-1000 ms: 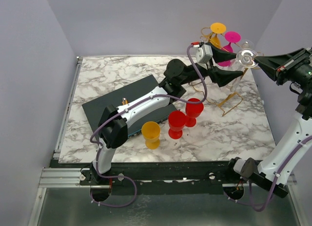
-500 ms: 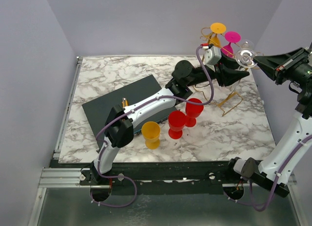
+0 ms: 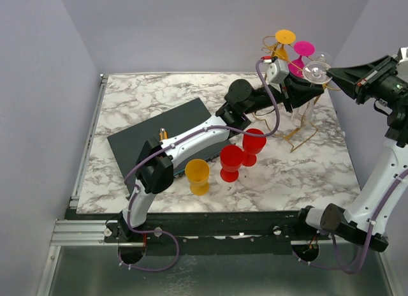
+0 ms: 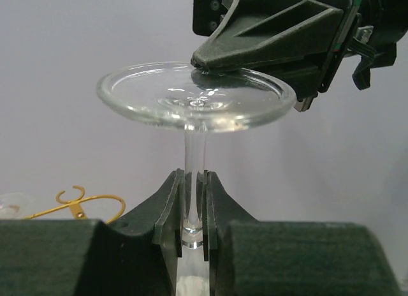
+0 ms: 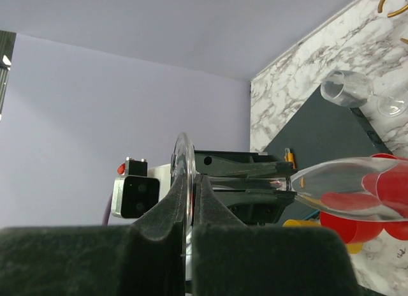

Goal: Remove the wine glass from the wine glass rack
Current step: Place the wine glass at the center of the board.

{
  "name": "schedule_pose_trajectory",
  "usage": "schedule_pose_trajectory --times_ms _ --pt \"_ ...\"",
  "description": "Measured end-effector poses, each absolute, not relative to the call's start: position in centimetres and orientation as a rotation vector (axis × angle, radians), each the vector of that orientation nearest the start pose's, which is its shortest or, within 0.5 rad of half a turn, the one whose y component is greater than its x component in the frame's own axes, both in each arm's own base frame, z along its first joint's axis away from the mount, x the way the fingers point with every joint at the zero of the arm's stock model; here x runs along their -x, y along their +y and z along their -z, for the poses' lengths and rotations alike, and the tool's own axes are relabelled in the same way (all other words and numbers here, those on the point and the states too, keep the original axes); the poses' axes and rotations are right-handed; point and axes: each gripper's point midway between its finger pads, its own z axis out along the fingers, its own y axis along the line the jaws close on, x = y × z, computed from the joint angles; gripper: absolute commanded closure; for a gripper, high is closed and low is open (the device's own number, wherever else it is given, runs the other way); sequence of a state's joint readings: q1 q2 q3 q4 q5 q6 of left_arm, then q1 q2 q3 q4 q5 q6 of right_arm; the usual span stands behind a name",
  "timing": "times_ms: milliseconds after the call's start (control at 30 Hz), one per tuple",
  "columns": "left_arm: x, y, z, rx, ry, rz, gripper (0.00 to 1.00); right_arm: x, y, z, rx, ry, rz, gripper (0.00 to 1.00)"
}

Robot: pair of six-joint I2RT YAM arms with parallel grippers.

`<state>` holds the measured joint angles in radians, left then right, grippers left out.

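A clear wine glass [image 3: 317,71] is held in the air at the back right, foot up, beside the gold wire wine glass rack [image 3: 299,127]. My left gripper [image 4: 193,207] is shut on its thin stem [image 4: 194,171], with a pad on each side. The round foot [image 4: 194,101] spreads above the jaws. My right gripper [image 5: 189,187] is shut on the rim of that foot [image 5: 182,159], and the bowl [image 5: 338,187] points down. From above, the left gripper [image 3: 305,85] comes in from the left and the right gripper [image 3: 333,73] from the right.
An orange glass [image 3: 285,36] and a pink glass [image 3: 303,48] hang on the rack behind. Two red cups [image 3: 231,162] and a yellow cup [image 3: 197,176] stand mid-table beside a dark mat [image 3: 159,133]. Another clear glass [image 5: 347,88] shows near the rack.
My left gripper has reached in from the left and shut on the stem. The right gripper and the glass have shifted slightly left and up.
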<state>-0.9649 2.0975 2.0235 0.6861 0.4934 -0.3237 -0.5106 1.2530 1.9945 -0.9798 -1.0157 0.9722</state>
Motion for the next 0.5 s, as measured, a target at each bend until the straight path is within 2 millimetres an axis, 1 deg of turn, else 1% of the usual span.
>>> schedule_pose_trajectory --times_ms 67,100,167,233,300,333,367,400,433,500 --pt "-27.3 -55.0 -47.7 -0.761 0.852 1.385 1.00 -26.8 5.3 -51.7 -0.584 1.778 -1.241 0.84" --pt "-27.6 -54.7 -47.5 -0.740 0.875 1.376 1.00 -27.2 5.9 -51.7 -0.573 1.789 -1.252 0.76" --pt "-28.3 -54.1 -47.2 -0.685 0.933 1.356 1.00 -28.0 7.8 -51.6 -0.521 1.815 -1.277 0.58" --pt "-29.1 -53.1 -47.5 -0.615 0.980 1.332 1.00 -28.6 9.5 -51.3 -0.478 1.847 -1.314 0.45" --pt "-29.9 -51.6 -48.1 -0.546 1.009 1.299 1.00 -29.3 10.1 -51.2 -0.465 1.857 -1.330 0.38" --pt "-30.3 -50.7 -48.6 -0.510 1.027 1.281 1.00 -29.8 10.1 -51.2 -0.469 1.852 -1.329 0.35" --pt "-30.5 -50.4 -48.5 -0.495 1.041 1.273 1.00 -30.2 10.0 -51.4 -0.468 1.841 -1.323 0.31" --pt "-30.9 -49.0 -49.1 -0.455 1.061 1.258 1.00 -30.5 9.9 -51.7 -0.466 1.831 -1.322 0.28" --pt "-31.1 -48.4 -49.3 -0.432 1.071 1.251 1.00 -30.8 9.8 -52.0 -0.459 1.818 -1.320 0.26" --pt "-32.5 -45.5 -50.3 -0.327 1.105 1.227 1.00 -31.0 9.7 -52.6 -0.440 1.794 -1.314 0.21"
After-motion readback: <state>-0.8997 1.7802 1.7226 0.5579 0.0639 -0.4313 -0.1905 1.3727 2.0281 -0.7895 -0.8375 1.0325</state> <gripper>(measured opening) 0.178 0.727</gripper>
